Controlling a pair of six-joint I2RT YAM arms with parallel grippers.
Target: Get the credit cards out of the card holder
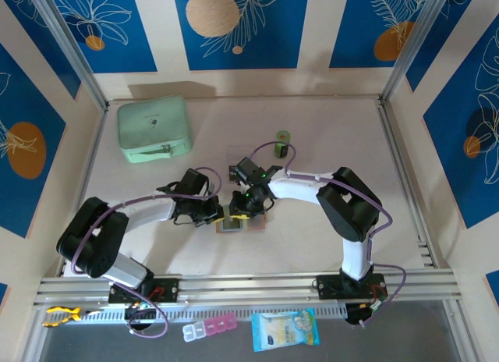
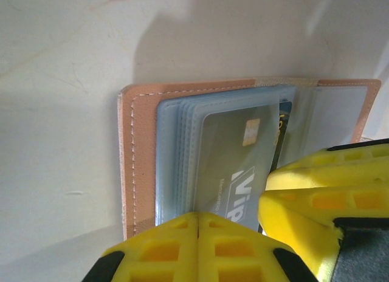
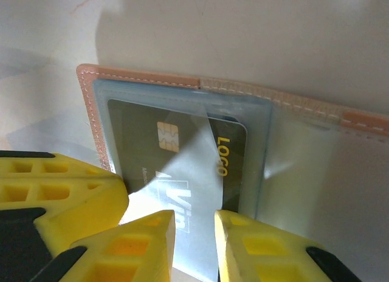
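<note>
Overhead camera looks down from behind; both wrist cameras crowd the card holder (image 2: 129,154).

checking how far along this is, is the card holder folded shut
No, the card holder lies open, its clear pockets exposed with a dark chip card inside one.

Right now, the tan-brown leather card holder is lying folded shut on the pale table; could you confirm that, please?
Not quite: the tan-brown leather card holder lies open, not folded shut, on the pale table. The left wrist view shows its clear pockets fanned out with a dark card inside.
</note>
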